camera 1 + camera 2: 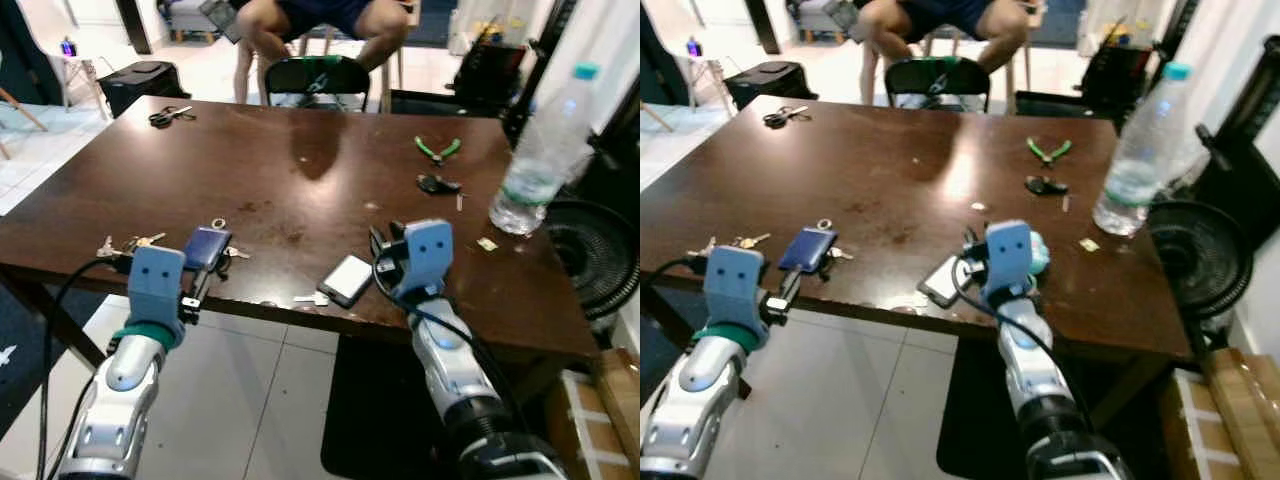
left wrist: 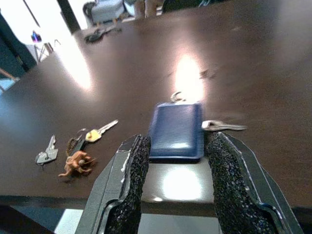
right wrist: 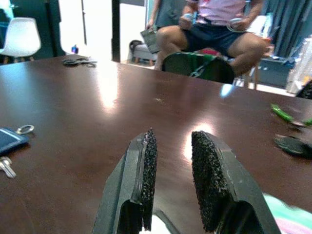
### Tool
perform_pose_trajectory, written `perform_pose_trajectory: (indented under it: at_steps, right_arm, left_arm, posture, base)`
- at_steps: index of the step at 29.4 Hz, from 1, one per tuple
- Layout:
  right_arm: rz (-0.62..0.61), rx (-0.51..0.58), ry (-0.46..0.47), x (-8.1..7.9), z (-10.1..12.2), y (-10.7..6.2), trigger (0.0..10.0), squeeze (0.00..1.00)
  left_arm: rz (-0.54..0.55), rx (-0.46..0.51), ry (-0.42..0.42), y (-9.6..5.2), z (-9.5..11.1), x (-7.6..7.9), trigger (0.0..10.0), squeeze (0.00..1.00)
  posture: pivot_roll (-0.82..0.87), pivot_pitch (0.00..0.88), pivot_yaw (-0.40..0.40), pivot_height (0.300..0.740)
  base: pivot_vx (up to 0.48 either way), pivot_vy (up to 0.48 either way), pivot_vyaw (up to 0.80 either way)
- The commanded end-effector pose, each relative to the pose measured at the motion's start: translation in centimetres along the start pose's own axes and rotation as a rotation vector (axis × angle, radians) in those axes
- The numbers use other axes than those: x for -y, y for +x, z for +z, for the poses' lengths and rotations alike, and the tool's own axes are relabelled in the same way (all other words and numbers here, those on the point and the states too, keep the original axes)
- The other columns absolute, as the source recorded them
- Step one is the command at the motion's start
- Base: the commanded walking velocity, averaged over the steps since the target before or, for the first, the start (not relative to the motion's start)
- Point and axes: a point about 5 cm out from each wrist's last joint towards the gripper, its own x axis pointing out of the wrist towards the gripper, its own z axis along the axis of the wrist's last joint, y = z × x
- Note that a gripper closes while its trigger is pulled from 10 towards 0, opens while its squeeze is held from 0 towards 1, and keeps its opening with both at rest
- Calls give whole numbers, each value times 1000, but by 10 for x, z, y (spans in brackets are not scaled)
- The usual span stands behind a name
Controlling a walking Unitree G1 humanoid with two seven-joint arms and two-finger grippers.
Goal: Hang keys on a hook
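A blue key case (image 2: 176, 129) with a ring and one silver key (image 2: 223, 126) lies near the front edge of the dark wooden table (image 1: 300, 170). My left gripper (image 2: 175, 151) is open just short of the case, which lies just past its fingertips, in line with the gap between them. From the head it lies near the table's front edge, with the left gripper (image 1: 203, 276) just before the case (image 1: 207, 244). A loose bunch of keys (image 1: 125, 243) lies to the case's left. My right gripper (image 3: 173, 141) is open over the table, holding nothing.
A grey phone (image 1: 347, 278) lies by the right gripper (image 1: 384, 250). A plastic bottle (image 1: 540, 150) stands at the right; green pliers (image 1: 437, 150) and a black fob (image 1: 437, 184) lie nearby. Scissors (image 1: 170, 116) lie far left. A person (image 1: 315, 25) sits behind the table. A fan (image 1: 590, 255) stands right.
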Motion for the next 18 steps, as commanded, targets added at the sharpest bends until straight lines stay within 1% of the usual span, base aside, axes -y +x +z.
perform_pose_trajectory:
  at_steps: [1, 4, 6, 7, 8, 11, 13, 14, 15, 16, 18]
  right_arm:
    - [13, -18, -1, -4, -5, -3, 10000, 0]
    - [13, -17, -1, -4, -5, -2, 10000, 0]
    - [12, -16, -1, -4, -4, -2, 10000, 0]
    - [12, -16, -1, -4, -4, -2, 10000, 0]
    - [11, -14, -1, -4, -4, -3, 10000, 0]
    - [10, -14, -1, -3, -4, -3, 10000, 0]
    - [11, -12, -1, -3, -4, -3, 10000, 0]
    - [11, -12, -1, -3, -4, -3, 10000, 0]
    - [13, -11, -4, -3, -4, -3, 10000, 0]
    - [30, -7, -27, -5, -3, -3, 10000, 0]
    - [85, 8, -83, -10, 1, -3, 10000, 0]
  left_arm:
    - [14, -22, 4, -1, -4, -3, 10000, 0]
    - [6, -23, -11, -1, -4, -3, 10000, 0]
    - [-44, -22, -20, -1, 0, -1, 10000, 0]
    - [-44, -22, -20, -1, 0, -1, 10000, 0]
    - [-93, -44, -4, -2, 1, 2, 10000, 0]
    - [-109, -72, 18, -2, 0, 4, 10000, 0]
    - [-195, -57, -71, -6, 10, 11, 10000, 0]
    - [-195, -57, -71, -6, 10, 11, 10000, 0]
    - [-245, -54, -102, -8, 14, 15, 10000, 0]
    - [-304, -42, -107, -11, 20, 19, 10000, 0]
    - [-393, -69, -62, -16, 28, 25, 10000, 0]
  posture:
    - [-40, 0, 109, 740]
    - [-40, 0, 109, 740]
    - [-45, 0, 110, 740]
    - [-45, 0, 110, 740]
    - [-45, 0, 110, 740]
    - [-45, 0, 110, 740]
    - [-41, 0, 110, 740]
    - [-41, 0, 110, 740]
    - [-40, 0, 110, 740]
    - [-40, 0, 110, 740]
    - [-29, 0, 108, 740]
  base:
    - [0, 0, 0]
    - [0, 0, 0]
    - [0, 0, 0]
    - [0, 0, 0]
    - [0, 0, 0]
    - [0, 0, 0]
    - [0, 0, 0]
    - [0, 0, 0]
    - [0, 0, 0]
    - [0, 0, 0]
    - [0, 0, 0]
